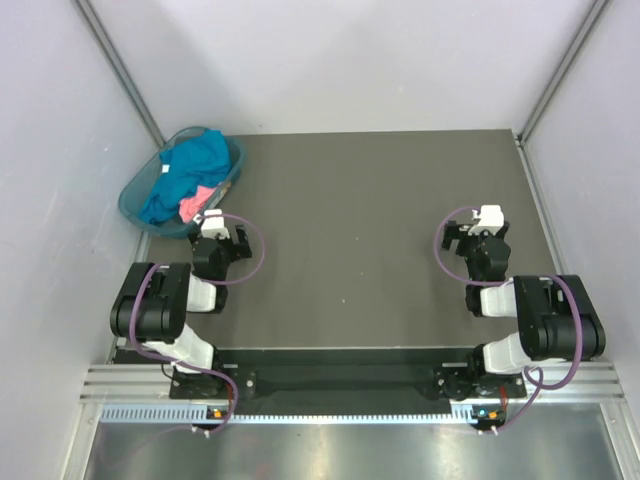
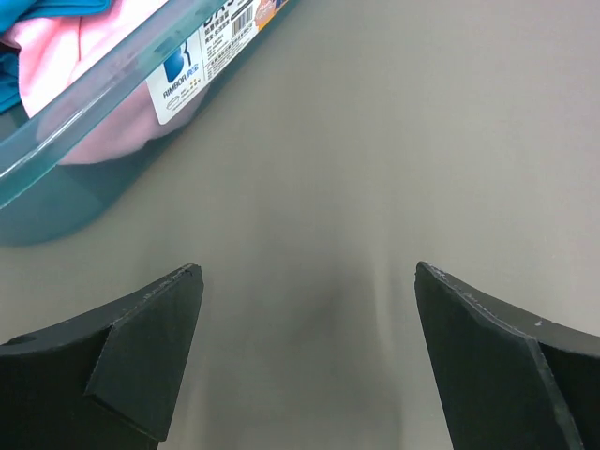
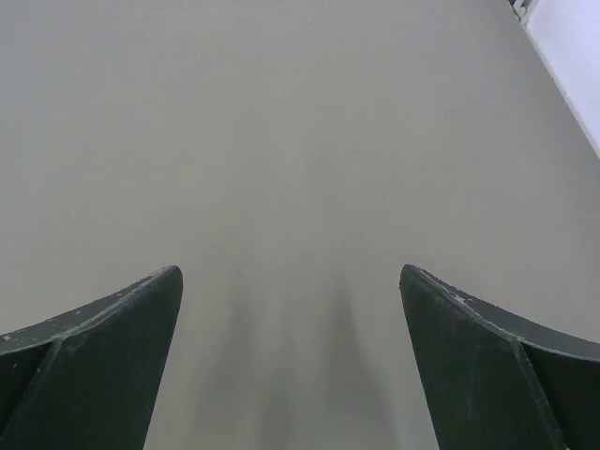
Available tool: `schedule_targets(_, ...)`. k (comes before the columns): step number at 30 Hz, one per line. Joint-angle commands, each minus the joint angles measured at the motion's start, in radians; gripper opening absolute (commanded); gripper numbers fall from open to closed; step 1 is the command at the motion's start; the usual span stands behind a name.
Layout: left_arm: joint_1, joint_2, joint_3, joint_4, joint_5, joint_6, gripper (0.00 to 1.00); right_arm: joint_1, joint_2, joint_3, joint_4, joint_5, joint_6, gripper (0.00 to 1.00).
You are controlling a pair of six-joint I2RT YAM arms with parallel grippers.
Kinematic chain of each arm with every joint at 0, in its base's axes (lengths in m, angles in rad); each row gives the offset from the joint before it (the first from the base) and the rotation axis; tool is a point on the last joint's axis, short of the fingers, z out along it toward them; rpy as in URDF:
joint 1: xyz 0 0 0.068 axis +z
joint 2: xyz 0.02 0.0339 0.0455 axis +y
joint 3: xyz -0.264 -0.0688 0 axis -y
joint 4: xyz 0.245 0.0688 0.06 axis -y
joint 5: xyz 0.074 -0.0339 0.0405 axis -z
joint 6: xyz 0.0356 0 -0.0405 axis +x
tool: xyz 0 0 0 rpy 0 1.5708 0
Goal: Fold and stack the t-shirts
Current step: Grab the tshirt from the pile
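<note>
top: left gripper [image 1: 228, 243] and right gripper [image 1: 468, 236] over table [image 1: 350, 220], holding nothing; teal t-shirt [image 1: 195, 162] and pink t-shirt [image 1: 196, 204] heaped in basket [image 1: 134, 203], far left | left wrist: fingers [image 2: 141, 366] spread wide, basket near | right wrist: fingers [image 3: 103, 356] spread wide, touching nothing

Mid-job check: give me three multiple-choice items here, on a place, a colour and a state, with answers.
1. Where are the teal-blue shirt and the pink shirt? A on a shelf; B in the basket; C on the floor.
2. The basket's colour? A red; B white; C teal.
3. The left hand and right hand are: A both open, empty; B both shut on cloth; C one open, one shut.
Answers: 1 B, both lie bunched inside it; 2 C, its wall is teal; 3 A, fingers apart, nothing between.
</note>
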Motion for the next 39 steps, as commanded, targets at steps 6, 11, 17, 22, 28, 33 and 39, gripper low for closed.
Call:
schedule_targets(6, 0.001, -0.118, 0.041, -0.06, -0.212, -0.029, 0.99, -0.011, -0.006, 0.027, 0.083, 0.002, -0.026, 1.0)
schedule_targets(11, 0.009, -0.203, 0.302, -0.639, -0.654, -0.264, 0.99, -0.011, -0.009, 0.025, 0.089, 0.008, -0.028, 0.99)
schedule_targets(17, 0.02, -0.134, 0.532, -0.846, -0.665, -0.382, 0.99, 0.091, -0.149, 0.163, -0.278, 0.175, -0.051, 1.0)
schedule_targets(22, 0.099, 0.028, 0.808, -1.08, -0.518, -0.519, 0.99, 0.124, -0.172, 0.44, -0.825, 0.176, 0.172, 1.0)
schedule_targets(28, 0.223, 0.336, 1.273, -1.518, -0.282, -0.462, 0.97, 0.129, -0.078, 0.737, -1.184, -0.152, 0.256, 1.0)
schedule_targets(33, 0.32, 0.439, 1.355, -1.458, -0.119, -0.468, 0.95, 0.132, -0.111, 0.737, -1.238, -0.192, 0.284, 1.0)
schedule_targets(39, 0.343, 0.627, 1.555, -1.452, 0.043, -0.468, 0.93, 0.134, -0.181, 0.656, -1.267, -0.184, 0.278, 0.98)
